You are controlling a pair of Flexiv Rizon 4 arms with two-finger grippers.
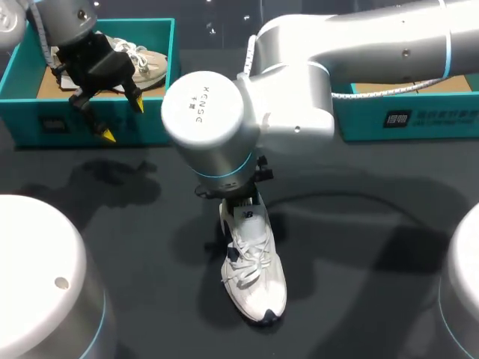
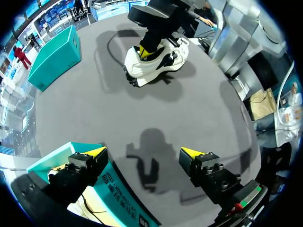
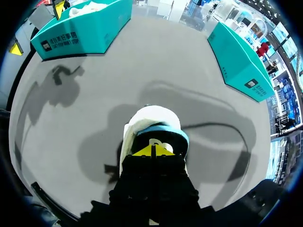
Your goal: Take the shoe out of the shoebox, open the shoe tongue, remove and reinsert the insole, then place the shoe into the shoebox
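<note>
At the left, my left pincer (image 1: pixel 120 120) hangs with its yellow tips spread wide and nothing between them, over the front wall of the teal cardboard shoebox (image 1: pixel 30 120). The head view shows a pale beige laced shoe (image 1: pixel 146 63) lying inside that box. The left wrist view catches the box's printed front wall and part of its inside, under one finger. The front wall carries a dark label and dark print.

In the middle of the dark grey bench (image 1: pixel 359 247), the white laced trainer (image 1: pixel 254 278) stands on its sole, outside both boxes. My right pincer (image 3: pixel 152 150) sits at its heel opening. The head view hides it under my wrist. The right wrist view shows the tips drawn together, though I cannot tell whether they pinch anything.

At the right stands a second teal box (image 1: pixel 404 116), also printed in dark letters.
</note>
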